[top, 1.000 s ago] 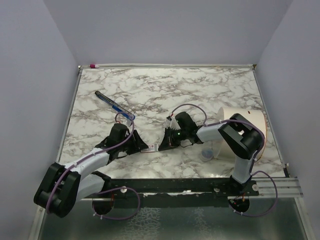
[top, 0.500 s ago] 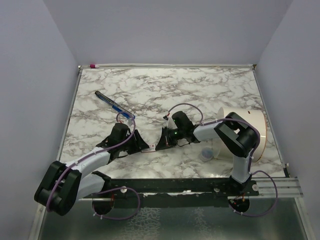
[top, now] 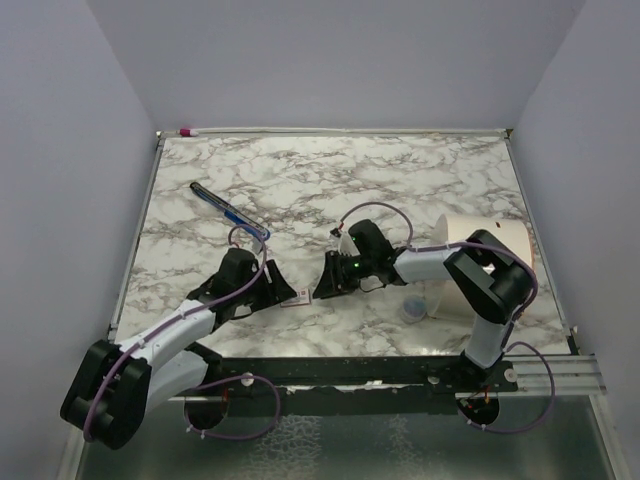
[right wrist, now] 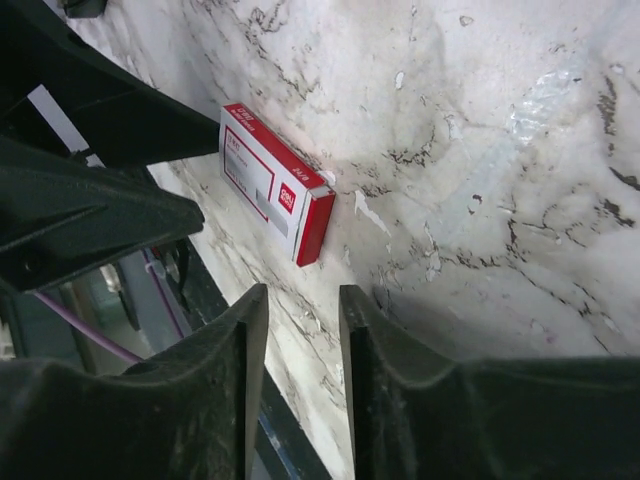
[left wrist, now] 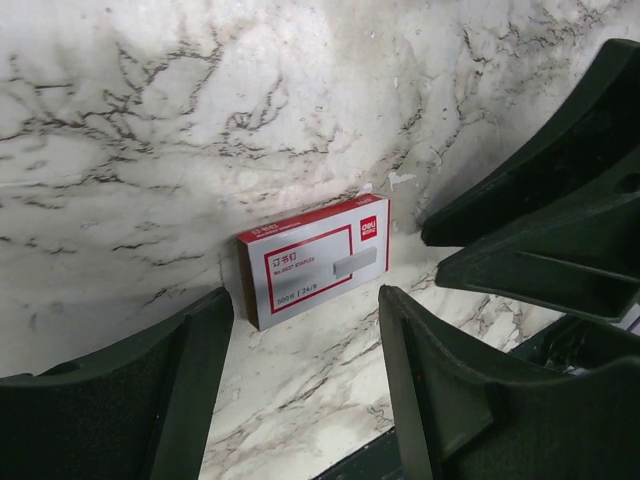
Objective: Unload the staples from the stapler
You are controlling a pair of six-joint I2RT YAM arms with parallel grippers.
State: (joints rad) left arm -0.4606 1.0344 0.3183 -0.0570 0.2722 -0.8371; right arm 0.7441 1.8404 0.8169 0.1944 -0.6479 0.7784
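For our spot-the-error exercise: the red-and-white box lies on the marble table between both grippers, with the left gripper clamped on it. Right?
No: the left gripper is open, not clamped; the box lies loose on the table, as the left wrist view shows.

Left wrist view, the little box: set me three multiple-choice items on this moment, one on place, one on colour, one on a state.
1. Where does the box lie?
A. flat on the marble table, by the left gripper
B. lifted off the table
C. standing on its end

2. What colour is the box's border?
A. blue
B. red
C. green

3. How do the left gripper's jaws stand?
A. shut on the box
B. shut on nothing
C. open, the box not clamped

Answers:
1 A, its broad face is up and it rests on the marble.
2 B, a red frame rings its white face.
3 C, a wide gap shows between the jaws and the box lies loose.
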